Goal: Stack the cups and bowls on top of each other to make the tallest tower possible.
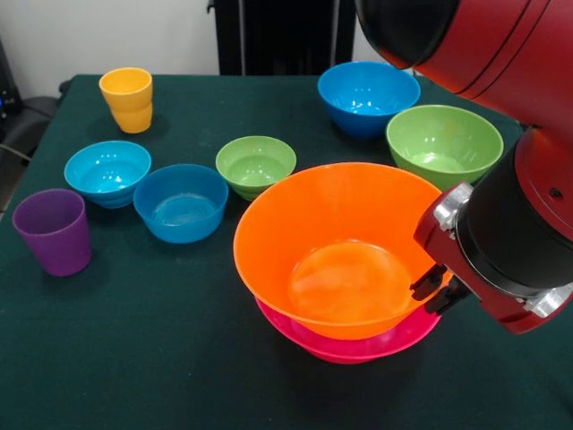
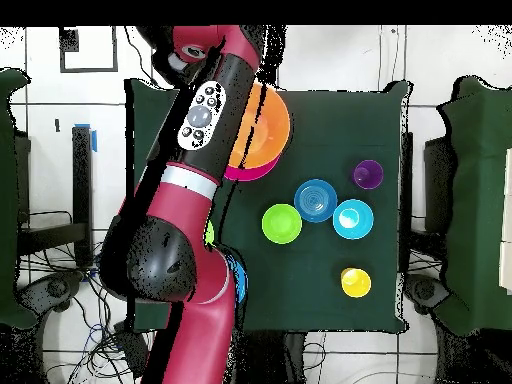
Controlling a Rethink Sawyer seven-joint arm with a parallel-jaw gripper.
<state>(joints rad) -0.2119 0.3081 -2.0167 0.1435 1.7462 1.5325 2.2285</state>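
A purple plastic cup (image 1: 53, 230) is seen by the table's (image 1: 134, 358) left edge in the front view. Next are found a small cyan plastic bowl (image 1: 107, 172), a yellow plastic cup (image 1: 127, 99) near the far edge, a small blue bowl (image 1: 181, 202) and a small green bowl (image 1: 256, 166). The tower (image 1: 345, 260), a large glossy orange bowl (image 1: 336, 242) tilted on a large pink bowl (image 1: 358, 345), is set toward the near edge. Behind are placed a medium blue bowl (image 1: 368, 97) and a medium green bowl (image 1: 444, 143). The gripper (image 1: 437, 291) is closed over the orange bowl's right rim.
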